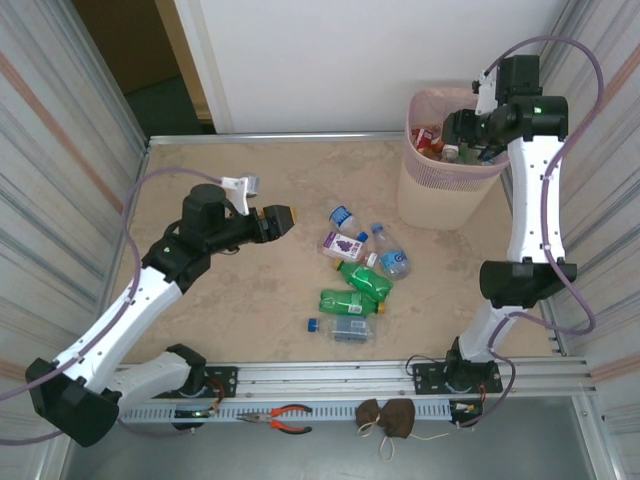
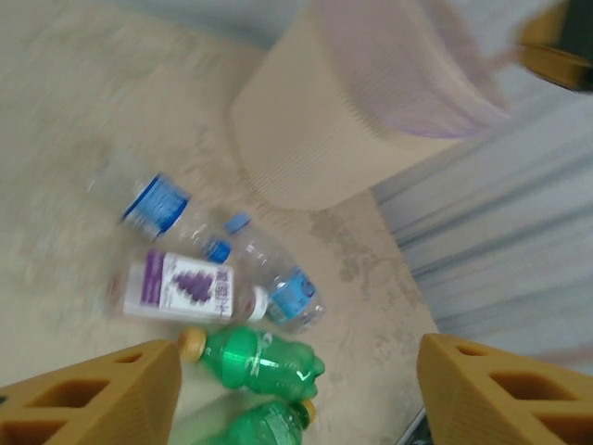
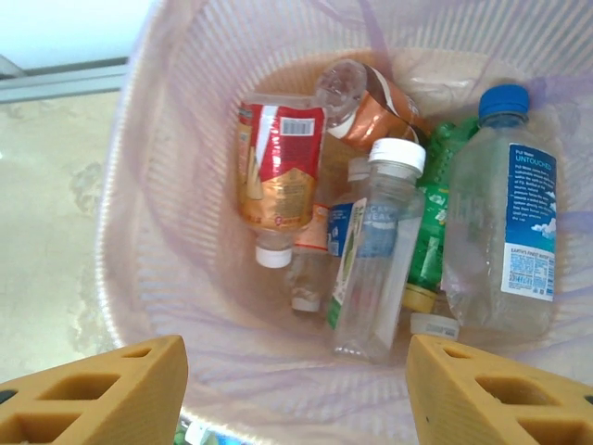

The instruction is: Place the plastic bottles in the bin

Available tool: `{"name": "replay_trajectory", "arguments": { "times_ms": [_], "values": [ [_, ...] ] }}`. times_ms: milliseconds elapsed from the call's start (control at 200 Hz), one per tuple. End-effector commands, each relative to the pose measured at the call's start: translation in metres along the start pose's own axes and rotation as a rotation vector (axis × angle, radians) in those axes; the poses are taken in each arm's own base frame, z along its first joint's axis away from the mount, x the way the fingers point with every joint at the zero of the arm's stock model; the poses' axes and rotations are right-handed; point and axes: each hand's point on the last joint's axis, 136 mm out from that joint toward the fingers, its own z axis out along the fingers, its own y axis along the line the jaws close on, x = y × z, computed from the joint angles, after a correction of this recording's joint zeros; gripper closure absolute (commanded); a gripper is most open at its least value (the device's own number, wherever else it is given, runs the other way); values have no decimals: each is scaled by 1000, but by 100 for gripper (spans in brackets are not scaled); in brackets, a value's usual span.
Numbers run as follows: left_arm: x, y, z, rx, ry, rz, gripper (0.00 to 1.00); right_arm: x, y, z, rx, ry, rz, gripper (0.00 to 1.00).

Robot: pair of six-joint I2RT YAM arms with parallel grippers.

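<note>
Right pincer (image 3: 296, 385) spread, empty, over bin (image 1: 440, 195) far right. Left pincer (image 1: 283, 218) spread, empty; best straddle purple-label bottle (image 2: 181, 287) mid-body before pinching.

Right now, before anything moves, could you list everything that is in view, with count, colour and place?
table: one, beige, under everything.
bin: one, pale pink, far right corner of the table.
loose bottles: six; two green, three clear with blue labels or caps, one purple-labelled; clustered at mid-table, left of the bin.
binned bottles: several, exact count unclear; clear, green, red-labelled, brown-labelled; inside the bin.
pliers: one, red handles, near edge.
pouch: one, brown, near edge, right of the pliers.
left tool: one, orange fingers, open and empty, left of the loose bottles.
right tool: one, orange fingers, open and empty, over the bin.
</note>
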Motion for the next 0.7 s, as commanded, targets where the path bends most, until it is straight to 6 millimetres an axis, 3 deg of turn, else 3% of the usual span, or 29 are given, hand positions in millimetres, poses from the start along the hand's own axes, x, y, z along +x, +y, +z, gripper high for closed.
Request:
{"name": "replay_trajectory", "arguments": {
  "times_ms": [0, 150, 296, 441, 651, 696],
  "values": [
    [31, 55, 6, -217, 43, -348, 38, 1, 9, -17, -9, -39, -23, 38],
    [79, 93, 8, -379, 133, -616, 39, 8, 19, -29, -21, -57, -40, 38],
    [120, 110, 4, -517, 160, -775, 36, 16, 20, -34, -31, -85, -29, 38],
    [160, 118, 9, -576, 213, -911, 37, 25, 21, -38, -50, -117, -25, 37],
    [199, 117, 9, -659, 224, -1057, 35, 35, 16, -46, -75, -138, -10, 37],
    [207, 116, 11, -669, 231, -1087, 34, 44, 13, -39, -77, -111, 0, 37]
  ]
}}
